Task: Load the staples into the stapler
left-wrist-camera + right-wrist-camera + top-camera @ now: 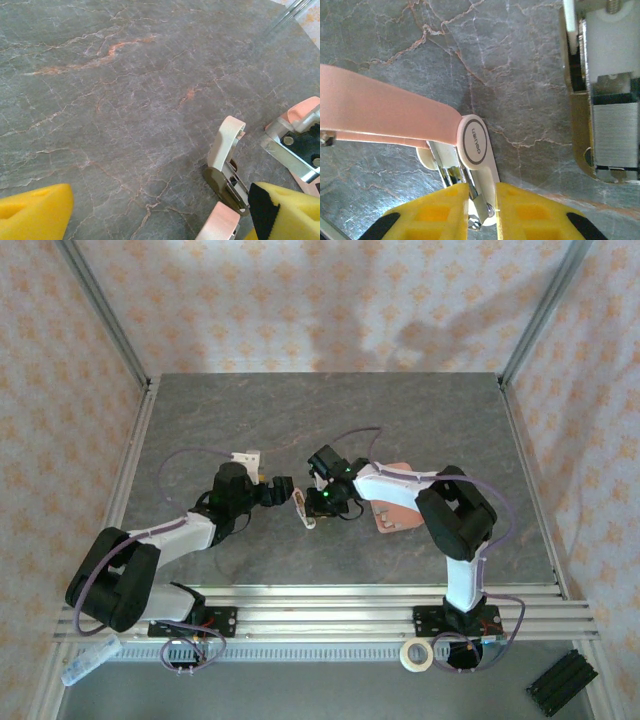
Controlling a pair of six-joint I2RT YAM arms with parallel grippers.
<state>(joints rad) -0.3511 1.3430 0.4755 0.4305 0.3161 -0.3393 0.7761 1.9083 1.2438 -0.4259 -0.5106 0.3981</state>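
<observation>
Staples: silvery-grey ribbed metal strip [615, 134] lying in the open channel of the cream-and-olive mini stapler, near the table's middle.
Table: grey marble-veined table top [300, 410] carrying everything; both arms reach in toward its centre.
Left arm: left gripper [160, 200], yellow fingers spread wide and grasping nothing, low over the table; its right finger [287, 212] is just beside the cream-and-olive mini stapler.
Right arm: right gripper [482, 194], yellow fingers clenched on the hinge end of the pink-armed mini stapler.
Tray: salmon-pink flat tray [398, 514], right of centre, partly under the right arm.
Pink stapler: pink-armed mini stapler [380, 112] with a round cream hinge cap, arm swung open and pointing away from the gripper, its metal parts pinched between the fingers.
Cream stapler: cream-and-olive mini stapler [226, 150], lid raised, resting on the table just beside the pink one; a strip of bare table shows between them in the right wrist view.
Tape: small white tape roll [417, 654] by the right arm's base, off the slab.
</observation>
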